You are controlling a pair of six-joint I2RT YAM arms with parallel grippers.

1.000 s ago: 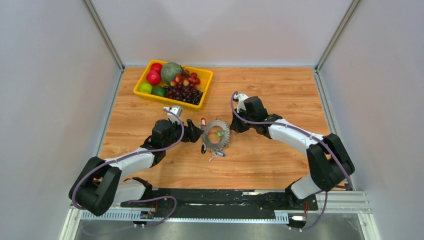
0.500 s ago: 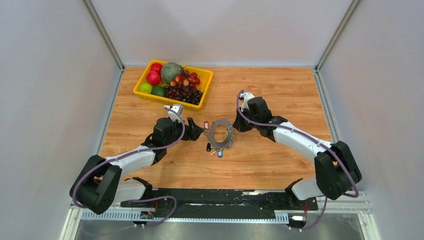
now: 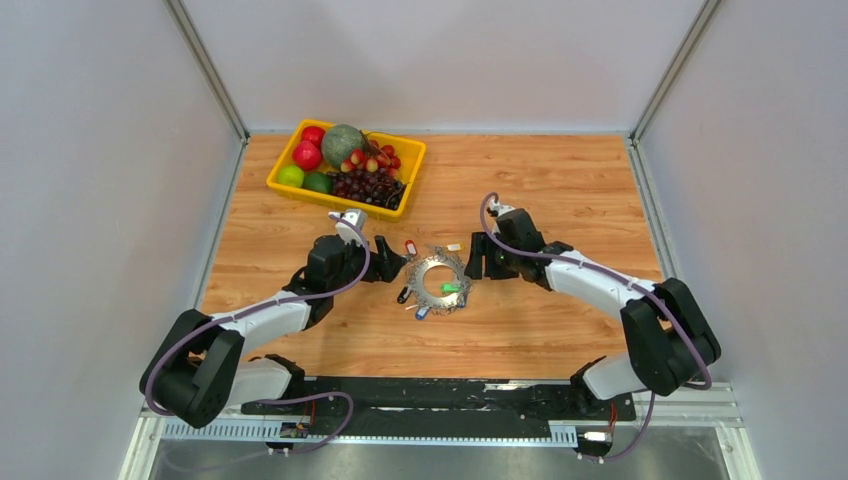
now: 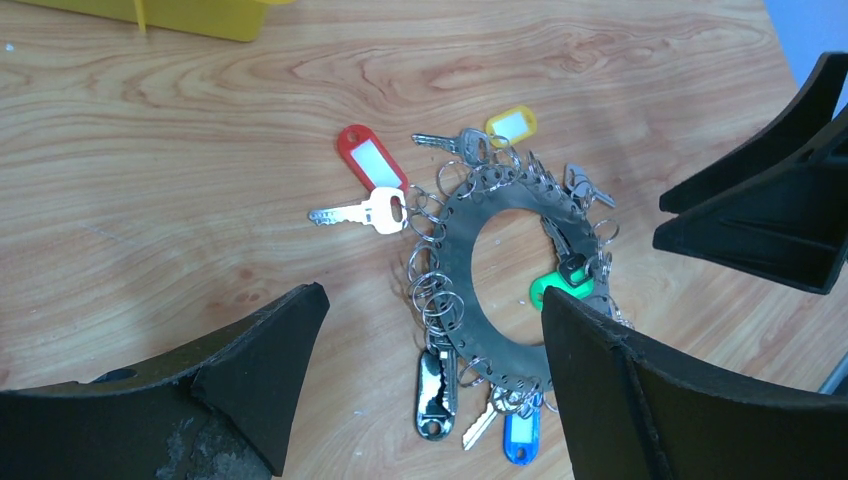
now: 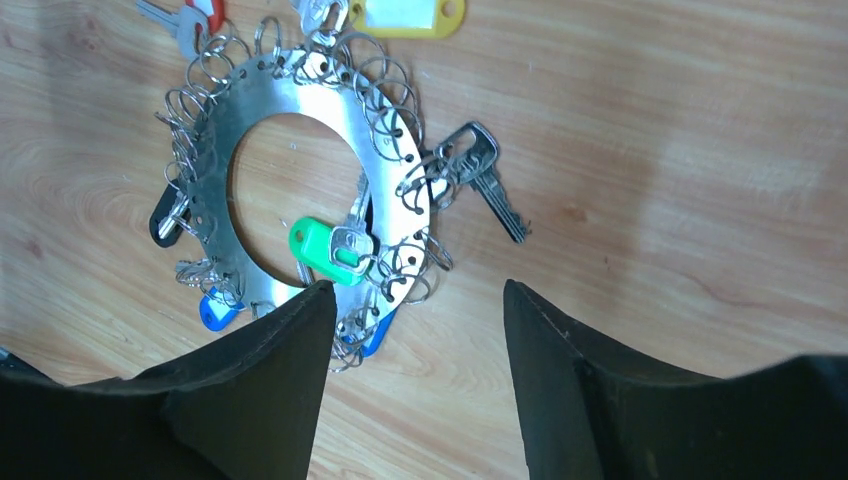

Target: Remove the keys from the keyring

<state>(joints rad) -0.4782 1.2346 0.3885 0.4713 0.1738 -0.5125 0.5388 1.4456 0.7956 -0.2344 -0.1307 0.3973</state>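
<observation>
The keyring [image 5: 300, 90] lies flat on the table [image 3: 560, 190] at the centre of the top view. The keys [image 5: 490, 190] are fanned round its rim on small split loops, so I judge I am at the start of a removal, choosing a key. My left gripper [image 3: 393, 262] sits just left of the ring, jaws spread wide with nothing between them. My right gripper [image 3: 478, 262] sits just right of it, jaws parted and empty, with bare wood showing between the fingers at the bottom of the right wrist view. Neither seems to touch the ring. A green tag [image 5: 325, 250] lies across the hole, and a red tag [image 4: 365, 160] and a yellow tag [image 4: 512, 125] stick out toward the top of the left wrist view. Next, I think, one gripper must pin the plate while the other closes on a single outlying key and works its loop free. The loops are thin and crowded, so this calls for a narrow, precise pinch.
</observation>
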